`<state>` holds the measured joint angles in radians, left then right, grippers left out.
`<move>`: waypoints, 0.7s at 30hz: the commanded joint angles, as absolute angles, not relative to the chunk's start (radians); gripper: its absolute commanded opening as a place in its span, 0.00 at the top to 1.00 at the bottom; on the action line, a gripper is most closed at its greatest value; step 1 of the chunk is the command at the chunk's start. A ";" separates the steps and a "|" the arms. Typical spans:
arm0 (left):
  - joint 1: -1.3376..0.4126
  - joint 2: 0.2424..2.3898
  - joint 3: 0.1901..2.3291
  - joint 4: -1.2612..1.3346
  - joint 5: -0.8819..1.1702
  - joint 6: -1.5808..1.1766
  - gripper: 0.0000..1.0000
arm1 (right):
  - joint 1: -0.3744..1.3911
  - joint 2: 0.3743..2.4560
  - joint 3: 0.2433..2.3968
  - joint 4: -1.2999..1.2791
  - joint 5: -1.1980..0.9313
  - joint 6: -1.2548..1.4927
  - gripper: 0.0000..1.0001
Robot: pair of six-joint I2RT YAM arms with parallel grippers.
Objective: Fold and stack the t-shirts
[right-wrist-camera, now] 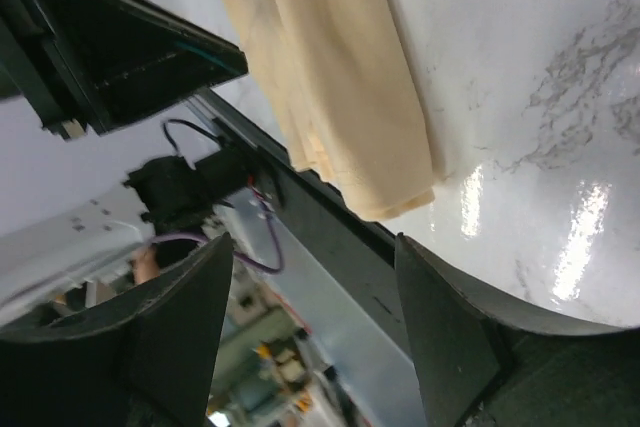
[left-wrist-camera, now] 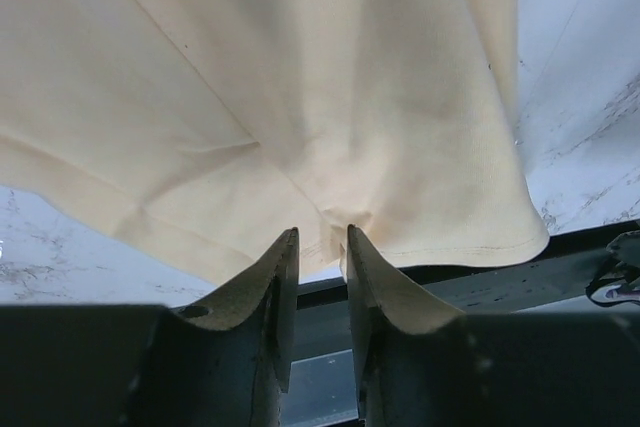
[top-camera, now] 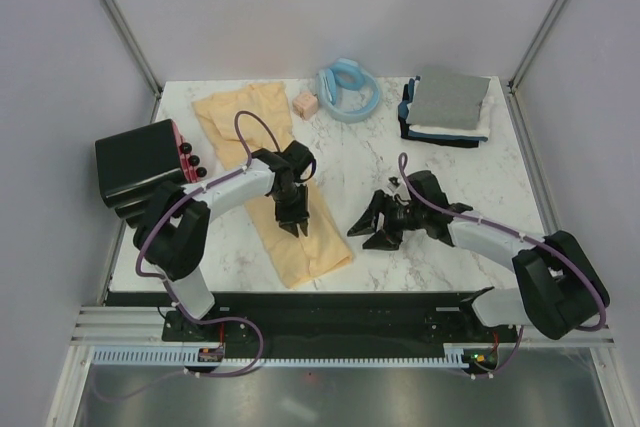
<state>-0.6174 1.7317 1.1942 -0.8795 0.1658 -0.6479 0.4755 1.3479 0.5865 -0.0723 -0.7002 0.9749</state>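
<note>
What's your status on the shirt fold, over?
Left gripper barely parted at near end of long pale cream cloth t-shirt, grip unclear. Right gripper open, empty. Folded grey-topped stack far right. Small pink block beside shirt's far end.

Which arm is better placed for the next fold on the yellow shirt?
Left. The left gripper is over the yellow t-shirt, fingertips at a pucker near its near hem. The right gripper hangs open over bare table beside it, touching nothing.

A white marble counter (top-camera: 360, 162) carries a black box (top-camera: 140, 162) with a pink-red side at its left edge. At the back, a pink cube (top-camera: 305, 104) sits just beside a light blue ring (top-camera: 350, 90).
</note>
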 commanded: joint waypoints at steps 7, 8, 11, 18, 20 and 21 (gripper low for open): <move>-0.592 1.672 1.213 -0.864 0.138 -0.540 0.68 | 0.465 1.198 0.385 0.171 -0.624 1.539 0.28; -0.591 1.672 1.210 -0.862 0.138 -0.531 0.68 | 0.471 1.177 0.300 0.236 -0.588 1.610 0.29; -0.580 1.672 1.201 -0.865 0.141 -0.514 0.68 | 0.485 1.092 0.151 0.457 -0.513 1.880 0.29; -0.554 1.652 1.183 -0.864 0.143 -0.466 0.69 | 0.548 1.021 0.208 0.272 -0.371 1.854 0.29; -0.548 1.649 1.180 -0.862 0.141 -0.453 0.69 | 0.549 1.084 0.300 0.204 -0.414 1.711 0.29; -0.543 1.654 1.178 -0.862 0.143 -0.449 0.69 | 0.555 1.156 0.333 0.169 -0.425 1.647 0.29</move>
<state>-0.5591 1.6939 1.1866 -0.8799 0.1577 -0.5198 0.5434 1.0374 0.1699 0.2775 -0.4442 1.7969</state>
